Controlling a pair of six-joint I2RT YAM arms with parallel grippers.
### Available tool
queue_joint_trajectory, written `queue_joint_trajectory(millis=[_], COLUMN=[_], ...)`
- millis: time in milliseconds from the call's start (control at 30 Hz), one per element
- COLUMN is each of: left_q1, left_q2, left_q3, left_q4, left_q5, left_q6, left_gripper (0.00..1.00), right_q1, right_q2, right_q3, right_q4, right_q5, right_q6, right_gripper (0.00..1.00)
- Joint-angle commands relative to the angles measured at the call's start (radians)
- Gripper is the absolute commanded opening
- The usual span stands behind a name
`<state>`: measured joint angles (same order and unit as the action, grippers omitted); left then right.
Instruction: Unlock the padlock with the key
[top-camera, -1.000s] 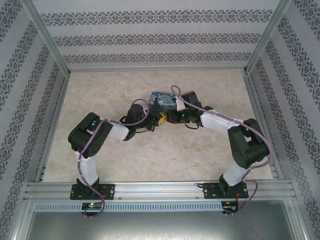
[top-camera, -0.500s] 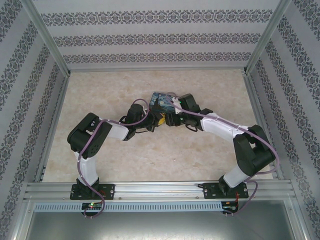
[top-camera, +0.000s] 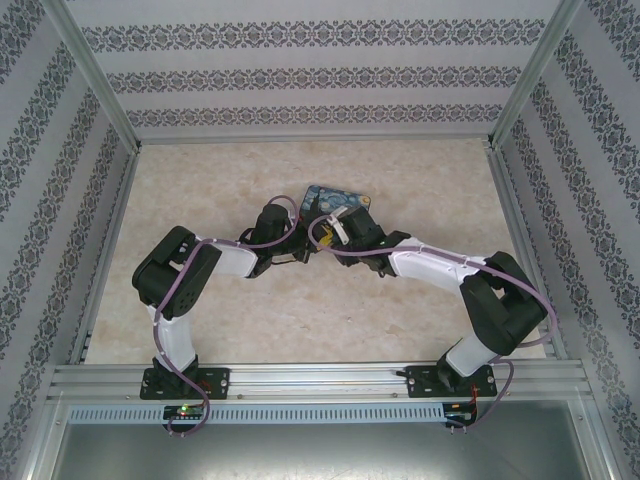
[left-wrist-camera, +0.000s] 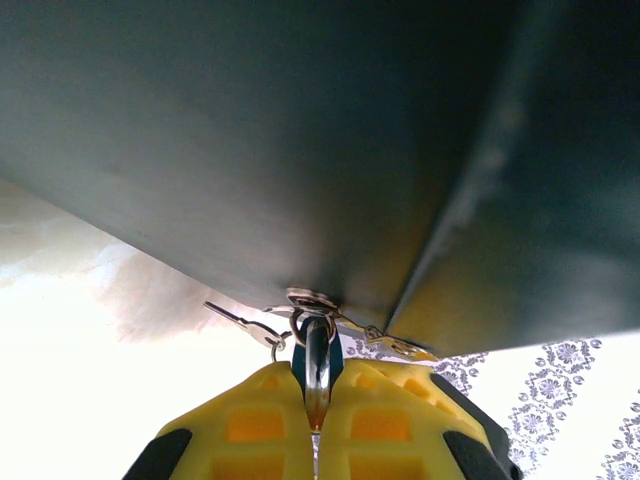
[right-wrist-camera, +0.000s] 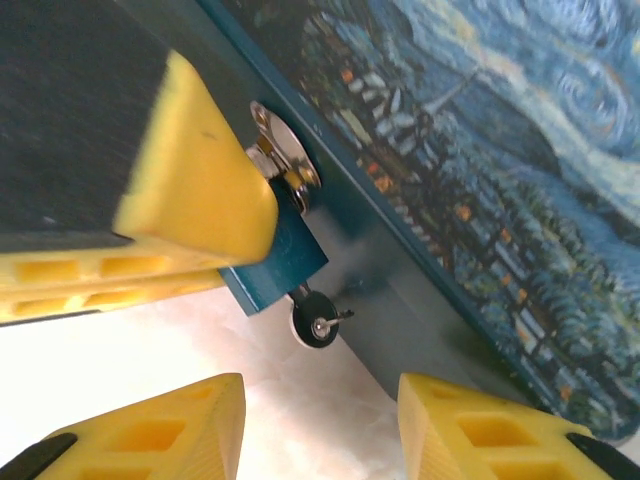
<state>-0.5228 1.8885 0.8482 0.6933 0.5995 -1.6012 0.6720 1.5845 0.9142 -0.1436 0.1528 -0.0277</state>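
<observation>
The blue padlock (right-wrist-camera: 275, 262) hangs from the metal hasp (right-wrist-camera: 285, 160) on the front of the swirl-painted box (right-wrist-camera: 520, 150). My left gripper (left-wrist-camera: 322, 378) is shut on it, its yellow fingers (right-wrist-camera: 195, 195) pressed on the body. The steel shackle (left-wrist-camera: 317, 345) runs up through the hasp ring. The key (right-wrist-camera: 318, 320), with a dark round head, sticks out of the padlock's underside. My right gripper (right-wrist-camera: 320, 420) is open just short of the key, one finger on each side, touching nothing. From above, both grippers meet at the box's near side (top-camera: 325, 235).
Spare keys on a ring (left-wrist-camera: 240, 322) dangle beside the hasp. The box (top-camera: 335, 197) sits mid-table on the marble-patterned top (top-camera: 250, 300). Patterned walls and metal rails (top-camera: 110, 230) close in the sides and back.
The right arm has turned its gripper beside the left gripper at the padlock. The left arm and box have stayed put.
</observation>
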Motion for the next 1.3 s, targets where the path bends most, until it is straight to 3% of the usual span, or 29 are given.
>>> queue_joint_trajectory(millis=[0,600,867,1067,1267], left_q1=[-0.006,-0.006,-0.006,-0.006,-0.005], left_q2=[-0.052,-0.071,-0.074,-0.068,-0.061], left_q3=[0.029,0.019,0.012,0.006,-0.006], left_q4=[-0.004,-0.023,-0.022,-0.018,-0.007], left_q5=[0.028,0.037,0.037,0.039,0.032], left_q6=[0.027,0.040,0.043,0.044,0.039], left_gripper=[0.00,0.00,0.00,0.00,0.00], right_q1=[0.021,0.029,0.014,-0.026,-0.107], right_q2=[0.019,0.106,0.129,0.126,0.106], right_q3=[0.005,0.080,0.138,0.157,0.135], right_q4=[0.039,0.042,0.021,0.012,0.041], right_q5=[0.088,0.108,0.081,-0.055,-0.350], right_q6=[-0.052,-0.061,-0.054,0.011,0.157], right_gripper=[0.44,0.34,0.22,0.04,0.00])
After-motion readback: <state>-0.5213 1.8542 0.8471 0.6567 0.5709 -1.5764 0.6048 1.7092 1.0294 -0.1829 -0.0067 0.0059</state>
